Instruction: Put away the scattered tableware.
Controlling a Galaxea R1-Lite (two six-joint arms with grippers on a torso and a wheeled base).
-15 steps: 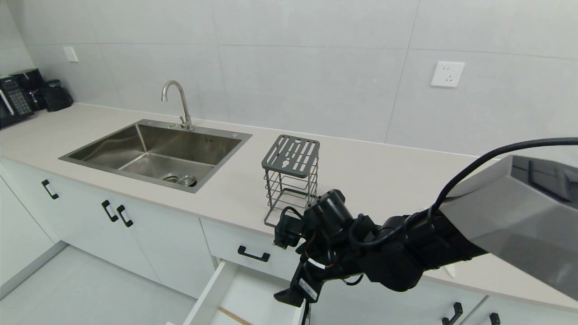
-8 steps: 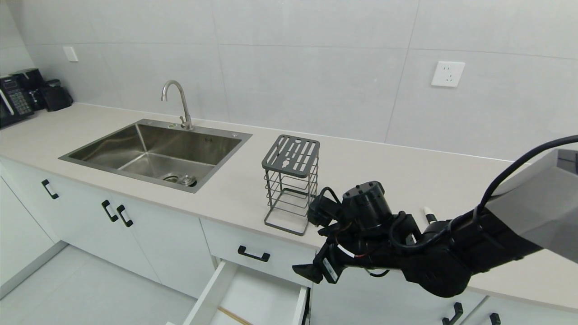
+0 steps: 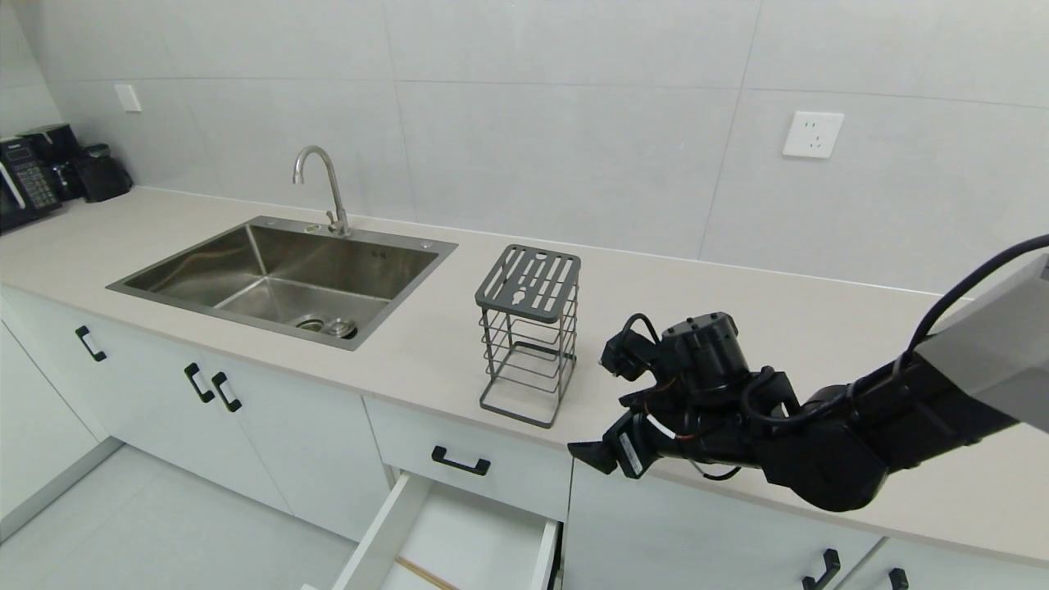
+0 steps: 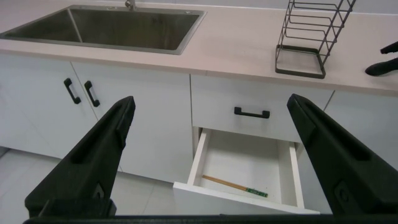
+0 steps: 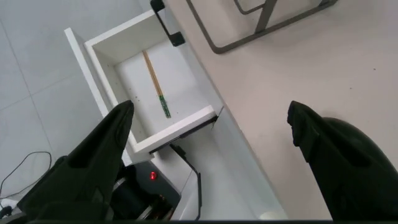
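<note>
Chopsticks: 2, wooden with green tips, flat on the bottom of the open drawer under the table.
Wire rack: upright on the table, right of the sink.
Right hand: fingers spread wide, above the table's front edge, near the rack.
Left hand: fingers spread wide, facing the drawer.

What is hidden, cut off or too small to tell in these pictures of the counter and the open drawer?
Head view: the drawer is cut off by the bottom edge; its contents cannot be judged there.
Head view: the right arm covers part of the counter behind it.
Left wrist view: the chopsticks are too small to tell one from a pair.
Right wrist view: the rack is cut off by the top edge.
</note>
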